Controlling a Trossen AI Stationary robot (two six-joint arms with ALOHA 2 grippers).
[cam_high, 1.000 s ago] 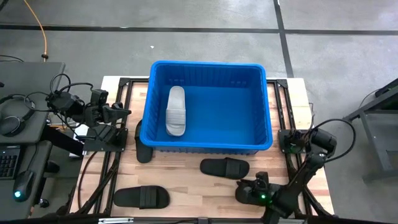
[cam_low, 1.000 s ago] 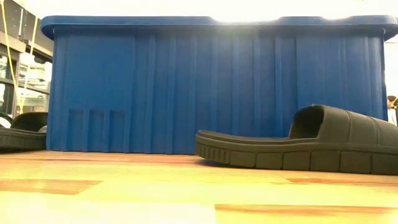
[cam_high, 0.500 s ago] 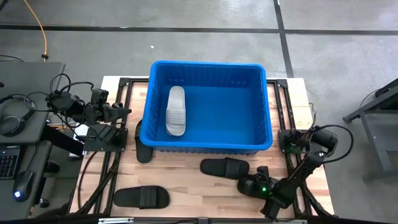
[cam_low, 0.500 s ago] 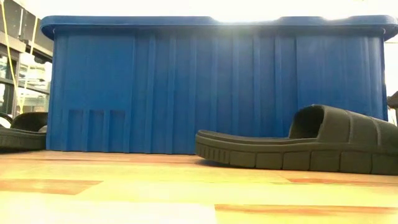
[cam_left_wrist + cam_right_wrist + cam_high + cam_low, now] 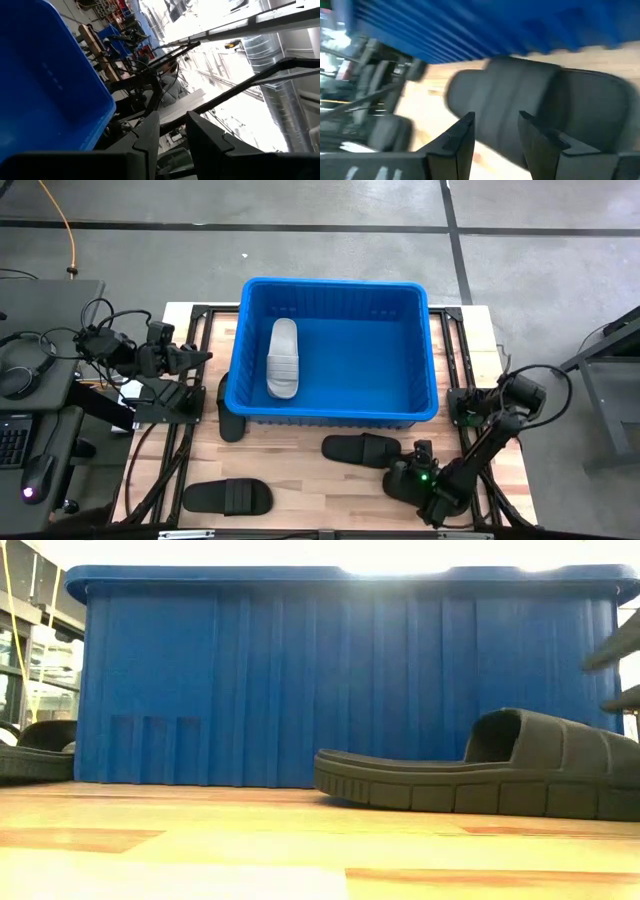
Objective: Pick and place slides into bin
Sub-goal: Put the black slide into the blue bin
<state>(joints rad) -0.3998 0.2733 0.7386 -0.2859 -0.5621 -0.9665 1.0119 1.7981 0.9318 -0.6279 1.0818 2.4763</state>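
Right hand [image 5: 408, 472] hung low over the bench [image 5: 300, 475], fingers parted and empty, just beside the black slide [image 5: 362, 448] lying in front of the bin [image 5: 335, 283]. Looked best to ease forward, slip one finger under the strap, close firmly, then lift clear of the rim. Against a second earlier, had swung nearer that slide. Left hand [image 5: 195, 358] waited left of the bin, narrowly parted, empty. Grey slide [image 5: 283, 358] lay inside.
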